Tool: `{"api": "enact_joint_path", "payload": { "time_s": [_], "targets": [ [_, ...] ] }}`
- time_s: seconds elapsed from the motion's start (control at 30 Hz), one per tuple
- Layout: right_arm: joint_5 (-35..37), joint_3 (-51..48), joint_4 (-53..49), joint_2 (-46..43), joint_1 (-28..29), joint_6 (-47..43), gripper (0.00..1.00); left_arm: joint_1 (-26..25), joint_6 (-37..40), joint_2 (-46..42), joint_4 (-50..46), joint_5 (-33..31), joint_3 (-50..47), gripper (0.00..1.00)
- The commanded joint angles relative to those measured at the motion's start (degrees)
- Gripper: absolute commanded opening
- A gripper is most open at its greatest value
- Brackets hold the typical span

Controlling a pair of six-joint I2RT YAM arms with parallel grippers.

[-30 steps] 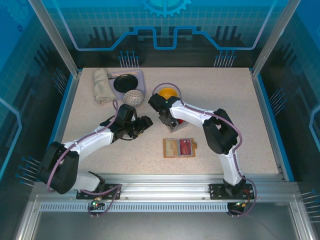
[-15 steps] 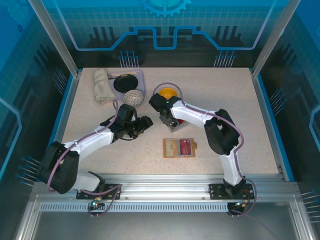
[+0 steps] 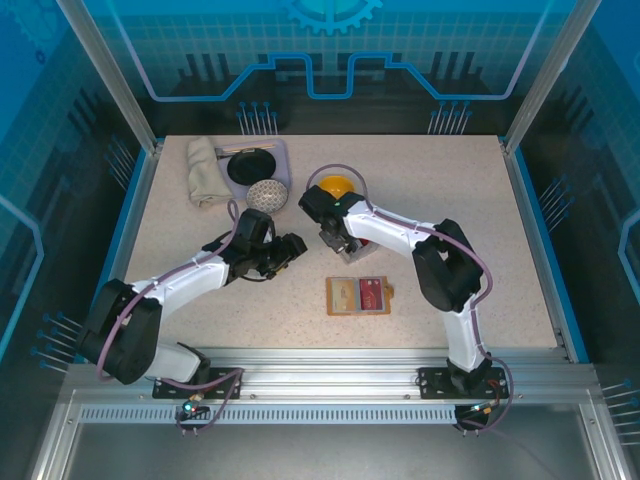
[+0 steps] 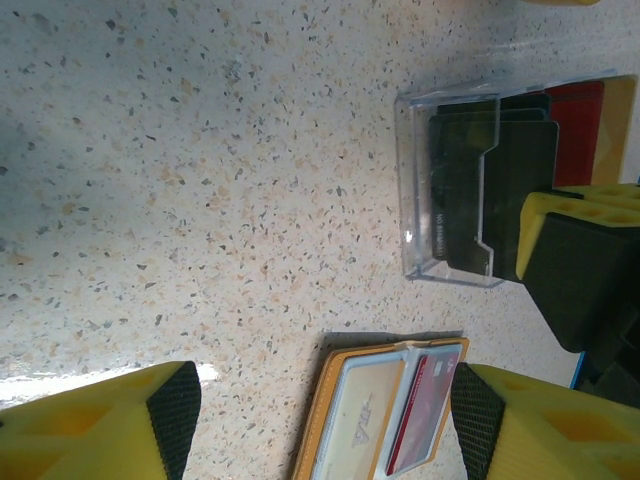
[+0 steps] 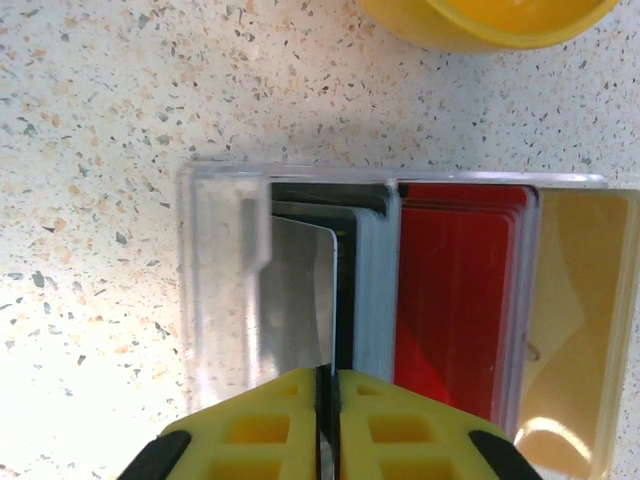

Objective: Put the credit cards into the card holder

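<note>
Right gripper (image 5: 327, 400): jaws closed on the edge of a grey card (image 5: 300, 300) in the clear tray (image 5: 225, 270).
Left gripper (image 4: 325, 420): jaws wide, empty.
Handling: thin, stiff, probably slick; pinch an edge.

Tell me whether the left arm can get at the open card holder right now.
Probably yes: the left end effector is open and the card holder lies flat on bare table ahead of it, apart from the clear tray.

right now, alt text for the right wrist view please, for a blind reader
The right yellow end effector pinches the edge of a thin grey-black plastic card standing in a clear slotted plastic tray on a speckled table. Red plastic cards stand in the next slot; a yellow bowl sits beyond.
</note>
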Motion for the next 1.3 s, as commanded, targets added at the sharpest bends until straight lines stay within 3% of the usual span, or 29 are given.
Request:
{"api": "enact_joint_path", "payload": {
  "time_s": [0.0, 0.27, 0.4, 0.53, 0.7, 0.8, 1.1, 1.2, 1.27],
  "targets": [
    [0.41, -0.49, -0.81, -2.62, -0.12, 0.17, 0.11, 0.08, -0.02, 0.48, -0.03, 1.56, 1.4, 0.7],
    [-3.16, -0.46, -1.46, -4.71, -0.77, 0.97, 0.03, 0.14, 0.03, 0.37, 0.05, 2.04, 1.58, 0.7],
    [-8.74, -0.61, -1.96, -9.21, -1.82, 2.81, 0.01, 0.06, -0.1, -0.11, 2.01, 3.49, 1.51, 0.7],
    [-20.0, -4.01, 0.92, -17.61, -5.45, 6.05, 0.01, 0.06, -1.32, -0.51, 7.11, 6.75, 1.34, 0.7],
    [-48.83, -16.62, 13.85, -28.67, -16.5, 16.06, 0.01, 0.06, -4.22, 0.31, 16.92, 13.27, 2.16, 0.72],
    [-60.39, -23.54, 21.57, -33.16, -22.31, 22.34, 0.02, -0.07, -6.48, 1.7, 23.28, 17.53, 3.2, 0.73],
    [-73.72, -32.22, 32.67, -38.89, -29.24, 32.02, 0.02, -4.0, -8.38, 9.07, 29.18, 23.29, 11.1, 0.72],
    [-75.44, -33.09, 33.82, -39.22, -29.84, 32.93, 0.02, -5.0, -9.22, 10.71, 30.71, 23.7, 12.8, 0.66],
    [-76.27, -33.4, 34.42, -39.3, -30.19, 33.5, 0.02, -5.36, -9.34, 11.37, 30.85, 23.61, 13.52, 0.53]
  ]
}}
